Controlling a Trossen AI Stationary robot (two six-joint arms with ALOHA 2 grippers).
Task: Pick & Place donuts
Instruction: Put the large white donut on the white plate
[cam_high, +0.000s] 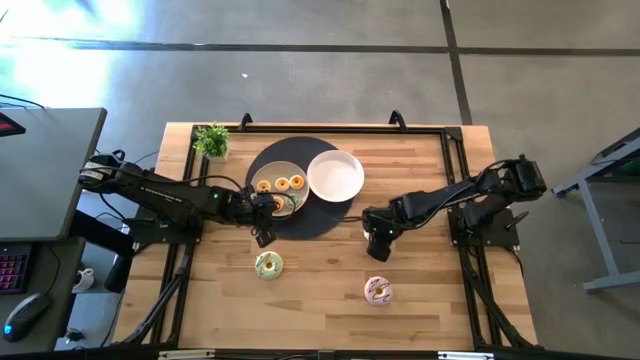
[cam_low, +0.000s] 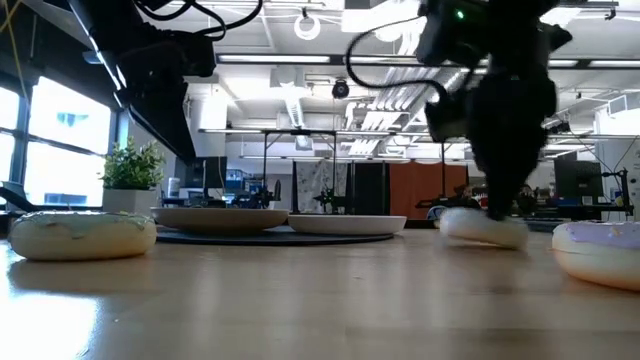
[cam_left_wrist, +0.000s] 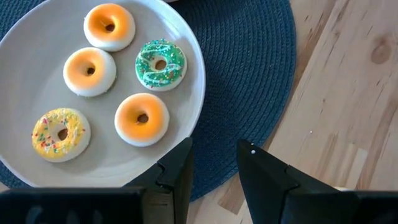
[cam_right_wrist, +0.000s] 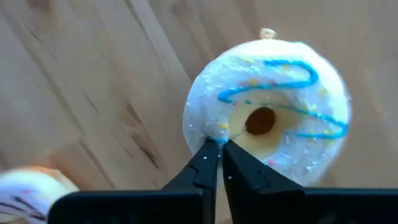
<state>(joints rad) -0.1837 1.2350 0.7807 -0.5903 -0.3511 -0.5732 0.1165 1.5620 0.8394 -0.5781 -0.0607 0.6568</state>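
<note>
Presently, the right gripper (cam_right_wrist: 219, 163), fingers nearly closed, pinches the rim of a white donut (cam_right_wrist: 273, 106) tilted and moving with it; so thin a hold could slip. Beyond, the left gripper (cam_left_wrist: 212, 168) hangs open and empty at the plate (cam_left_wrist: 37, 37) of five donuts.

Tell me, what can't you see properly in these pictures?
- White donut under the right gripper: hidden by the gripper in the high view.
- Donuts on the grey plate: partly covered by the left gripper in the high view.
- Pink donut: cut off by the right wrist view's edge.
</note>
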